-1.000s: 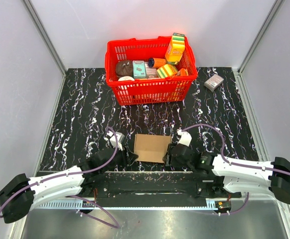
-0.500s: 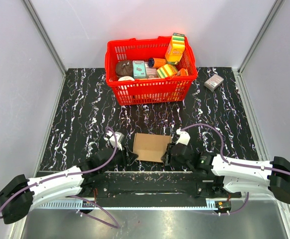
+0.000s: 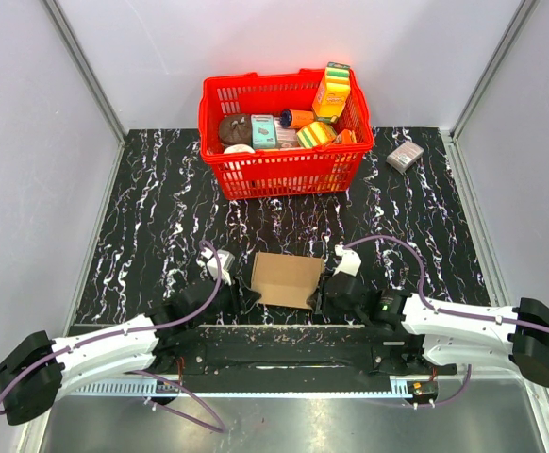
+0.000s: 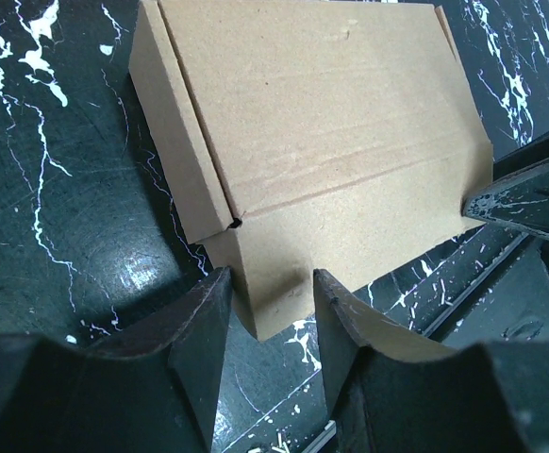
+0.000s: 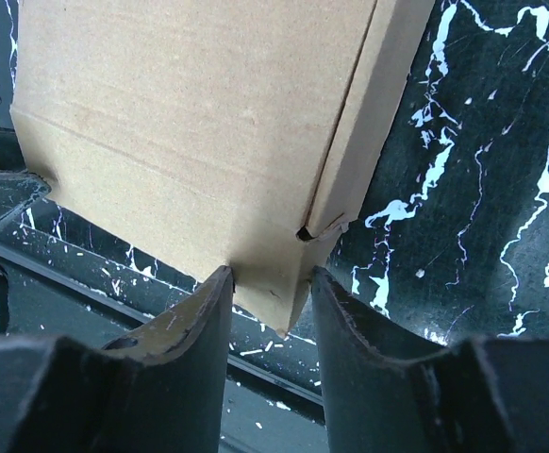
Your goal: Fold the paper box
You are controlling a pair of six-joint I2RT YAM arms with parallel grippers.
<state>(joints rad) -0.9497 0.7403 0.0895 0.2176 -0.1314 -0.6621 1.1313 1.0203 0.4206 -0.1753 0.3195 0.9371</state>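
Paper box (image 3: 289, 279) flat on surface (image 3: 161, 208), long axis left-right; red basket (image 3: 284, 175) well beyond box. Left end effector (image 4: 270, 276) at box near-left corner, right end effector (image 5: 270, 274) at near-right corner: equally near. Both half-spread astride near flap; pinching or not, I cannot tell.

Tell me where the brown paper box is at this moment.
In the top view, the paper box lies near the front edge of the table, between the left claw and the right claw, in front of the red basket.
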